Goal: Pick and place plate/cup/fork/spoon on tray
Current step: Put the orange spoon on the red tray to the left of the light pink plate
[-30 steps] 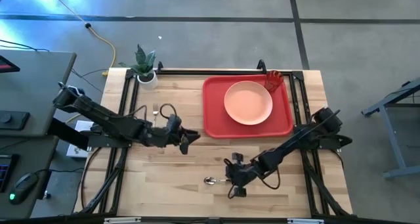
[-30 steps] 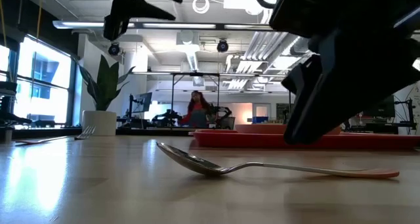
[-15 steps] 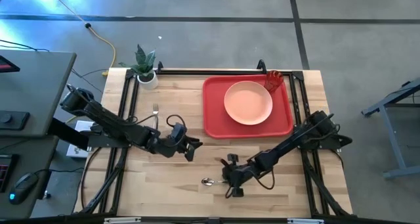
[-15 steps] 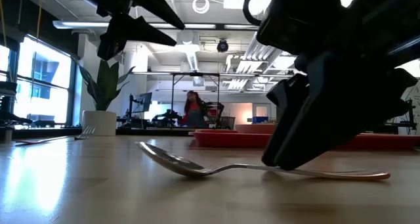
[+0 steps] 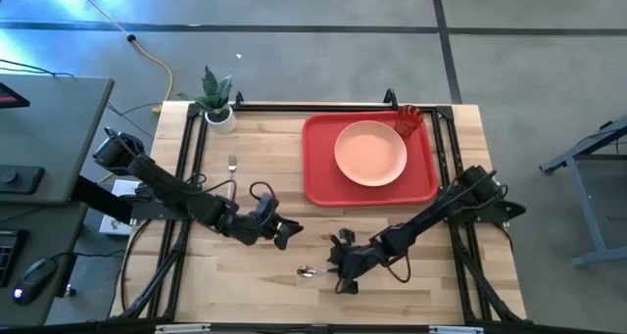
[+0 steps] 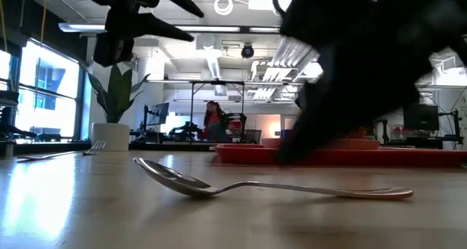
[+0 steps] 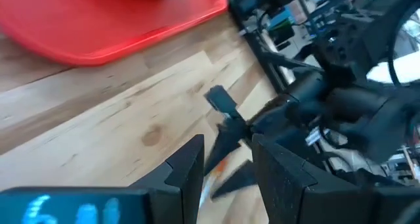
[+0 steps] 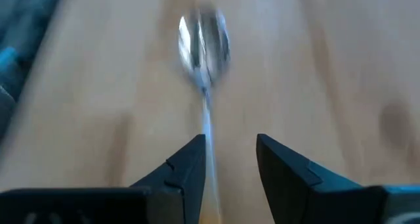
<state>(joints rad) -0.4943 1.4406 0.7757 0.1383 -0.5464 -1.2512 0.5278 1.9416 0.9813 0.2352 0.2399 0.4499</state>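
Note:
The spoon lies flat on the wooden table near its front edge, bowl toward the table's left. My right gripper is open and low over the spoon's handle. Its fingers stand on either side of the thin stem, and the bowl lies ahead of them. My left gripper is open and empty, above the table just left of the spoon. The fork lies flat at the far left. The peach plate and the red-orange cup stand on the red tray. My right gripper straddles the spoon's stem from the table's right, with its fingers slanting down and lying along the spoon. I cannot tell whether a finger touches the stem. The spoon lies flat on the table.
A white pot with a green plant stands at the far left corner. A black frame runs along the table's edges. Bare wood lies between the tray and the spoon. A person shows far off in the room.
My left gripper has gone toward the table's near edge, closer to the spoon. My right gripper has gone a little toward the table's left, low over the spoon's handle. The spoon has slid a little toward the table's left, still flat.

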